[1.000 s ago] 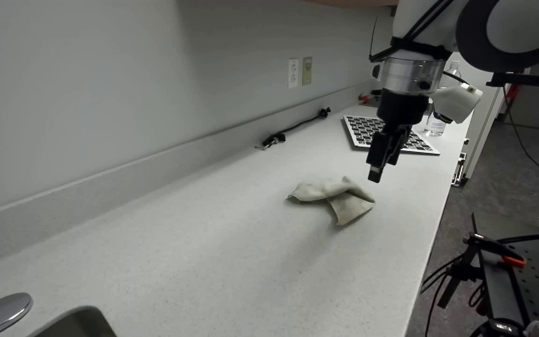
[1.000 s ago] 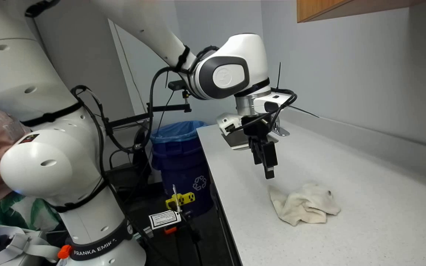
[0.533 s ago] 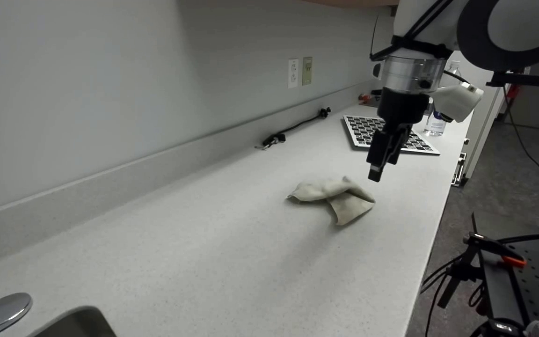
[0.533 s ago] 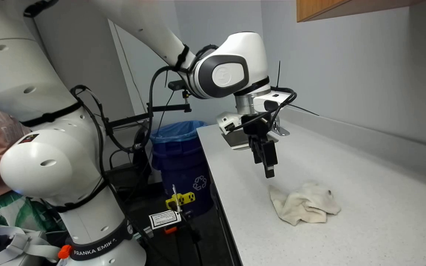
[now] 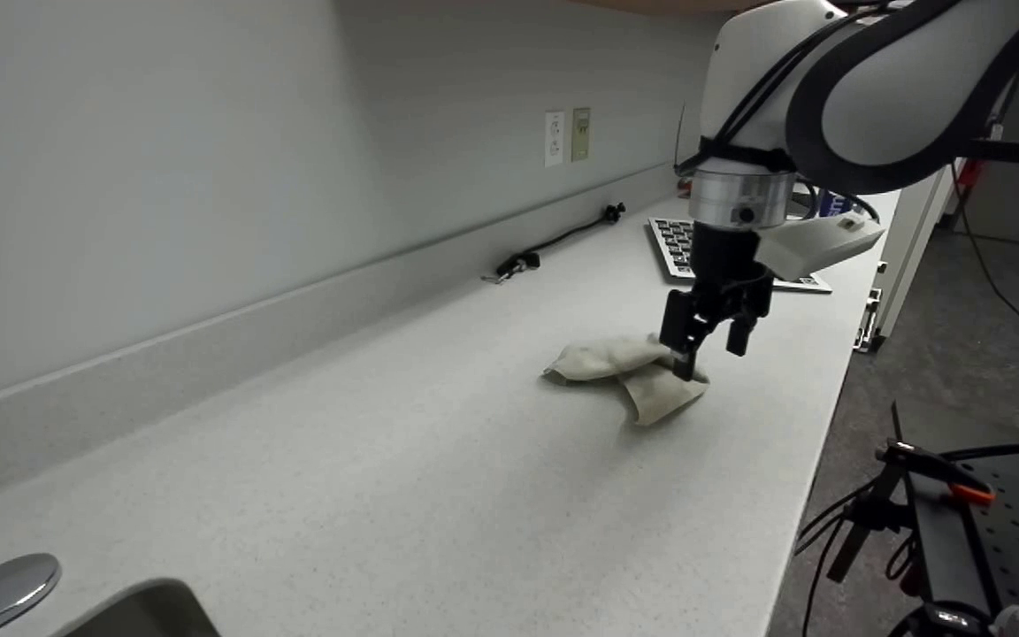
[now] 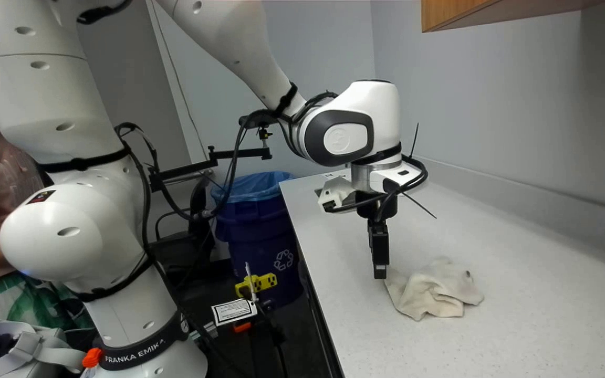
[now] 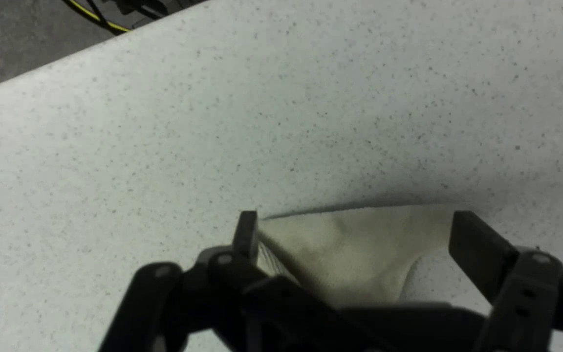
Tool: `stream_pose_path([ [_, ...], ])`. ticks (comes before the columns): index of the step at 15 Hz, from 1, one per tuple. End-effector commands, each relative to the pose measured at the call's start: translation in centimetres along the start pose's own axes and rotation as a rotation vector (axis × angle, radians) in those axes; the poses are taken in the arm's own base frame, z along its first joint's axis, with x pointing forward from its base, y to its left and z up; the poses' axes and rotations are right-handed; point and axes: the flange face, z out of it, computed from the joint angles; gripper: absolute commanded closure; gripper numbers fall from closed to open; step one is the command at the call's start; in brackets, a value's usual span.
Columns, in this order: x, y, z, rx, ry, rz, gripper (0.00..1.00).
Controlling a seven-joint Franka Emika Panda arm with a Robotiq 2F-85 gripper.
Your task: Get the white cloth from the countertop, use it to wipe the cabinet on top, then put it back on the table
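In an exterior view: counter [image 5: 341, 460] runs from lower left up past centre. Right of centre, white cloth [image 5: 638, 373] lies on it, bunched at its left, flatter flap at its right. Pincer [image 5: 711, 356] at that right end, jaws spread, nothing pinched; contact cannot be told. Judged: light, limp, not fragile, little slip. Bunched fold should give surer hold than flap.

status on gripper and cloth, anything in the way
Gripper open at edge of white cloth. Cloth crumpled on countertop, ungripped. No obstruction seen between them.
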Motion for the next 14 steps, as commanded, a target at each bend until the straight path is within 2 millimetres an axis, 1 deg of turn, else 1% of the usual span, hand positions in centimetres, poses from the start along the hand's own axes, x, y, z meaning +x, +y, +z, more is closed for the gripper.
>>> stream_pose_path([
  [1,3.4,-1.0,1.3,0.057,0.007,0.183,0.0],
  [4,5.6,-0.4,1.7,0.077,0.067,0.304,0.0],
  [6,6.4,0.1,2.5,0.076,0.094,0.339,0.0],
  [9,6.2,0.2,4.5,0.068,0.086,0.334,0.0],
  [11,5.9,-0.2,5.6,0.06,0.078,0.312,0.0],
  [14,5.8,-0.8,6.6,0.053,0.075,0.291,0.0],
])
